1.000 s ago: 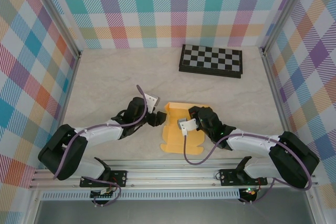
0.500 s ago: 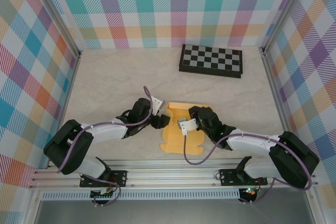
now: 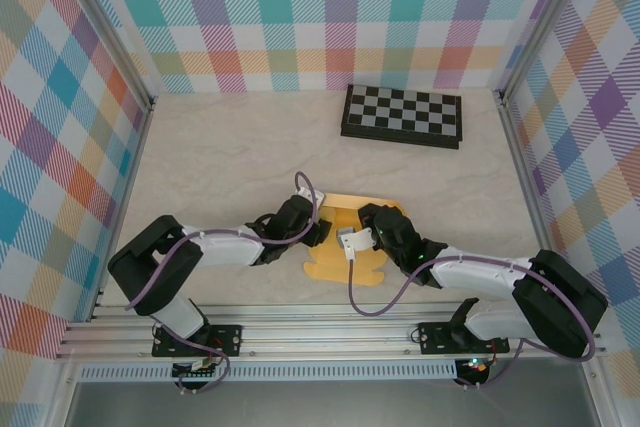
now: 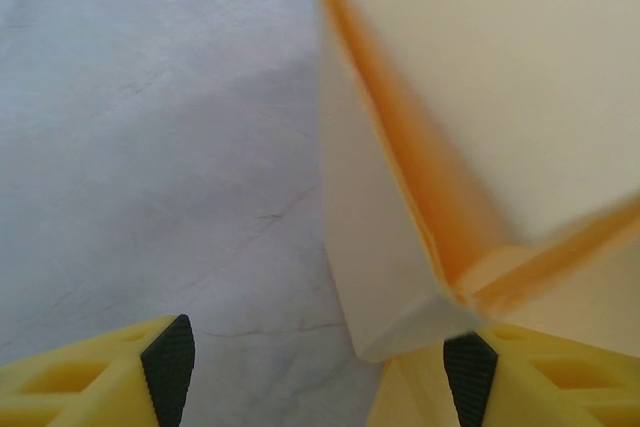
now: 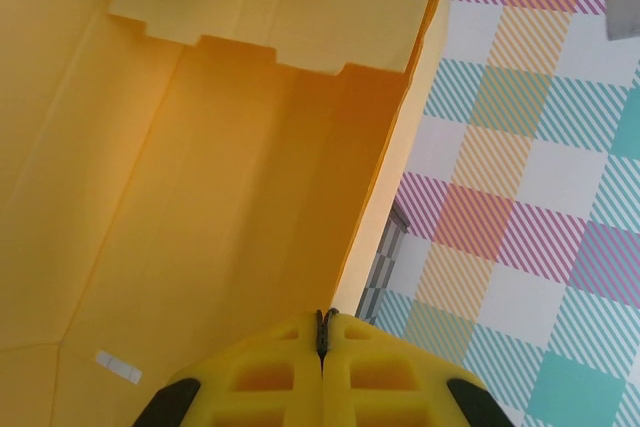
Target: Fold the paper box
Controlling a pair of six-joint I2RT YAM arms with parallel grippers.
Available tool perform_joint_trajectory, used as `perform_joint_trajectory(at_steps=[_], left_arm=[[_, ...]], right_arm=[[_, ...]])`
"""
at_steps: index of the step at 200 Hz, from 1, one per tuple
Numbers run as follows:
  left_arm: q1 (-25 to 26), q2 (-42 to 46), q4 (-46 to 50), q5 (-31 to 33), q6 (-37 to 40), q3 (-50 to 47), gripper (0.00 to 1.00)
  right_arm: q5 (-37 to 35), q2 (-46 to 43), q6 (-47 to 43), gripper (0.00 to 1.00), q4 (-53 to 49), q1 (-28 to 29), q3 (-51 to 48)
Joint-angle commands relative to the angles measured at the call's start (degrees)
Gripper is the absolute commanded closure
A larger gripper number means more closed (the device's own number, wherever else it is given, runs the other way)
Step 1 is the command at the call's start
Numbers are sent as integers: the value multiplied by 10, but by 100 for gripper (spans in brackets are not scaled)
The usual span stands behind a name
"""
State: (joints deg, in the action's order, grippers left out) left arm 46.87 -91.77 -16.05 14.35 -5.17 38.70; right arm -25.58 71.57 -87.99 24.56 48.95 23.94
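The paper box is yellow-orange card lying partly folded in front of both arms. My left gripper is at its left side. In the left wrist view its jaws stand open over the table, with a raised corner of the box between them, close to the right fingertip. My right gripper is over the middle of the box. Its jaws are shut, tips against the card's inner face beside an upright edge. I see no card between them.
A black-and-white checkerboard lies at the far right of the table, and a sliver of it shows past the box edge. Plaid walls enclose the table on three sides. A metal rail runs along the near edge.
My left arm has reached to the right and its open gripper now sits at the box's left flap, which has lifted. The right arm has not moved.
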Motion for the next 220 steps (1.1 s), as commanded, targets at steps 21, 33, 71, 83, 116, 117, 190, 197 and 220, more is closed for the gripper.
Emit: perform_joint_trajectory(at_steps=[21,33,71,83,116,117,190,197,220], left_arm=[[7,-5,9,107,-28,23,32],[6,-3,-16,92,-21,18,32],[20,-7,-60,23,14,32,30],[28,-15,-61,20,31,43,30],[32,-52,-52,54,34,69,34],[32,-53,-51,56,34,69,34],[32,-86,-50,117,38,93,90],[33,-88,-43,122,34,96,92],[33,-93,-37,139,29,95,94]], right_arm=[[4,4,-16,100,-42,9,-14],[6,3,-12,100,-44,10,-14],[10,9,-4,100,-47,11,-11],[10,10,2,100,-47,12,-8],[11,6,5,100,-51,14,-7],[11,6,5,100,-51,15,-7],[16,7,29,100,-76,17,-2],[16,9,34,100,-76,17,0],[15,2,83,100,-99,16,23]])
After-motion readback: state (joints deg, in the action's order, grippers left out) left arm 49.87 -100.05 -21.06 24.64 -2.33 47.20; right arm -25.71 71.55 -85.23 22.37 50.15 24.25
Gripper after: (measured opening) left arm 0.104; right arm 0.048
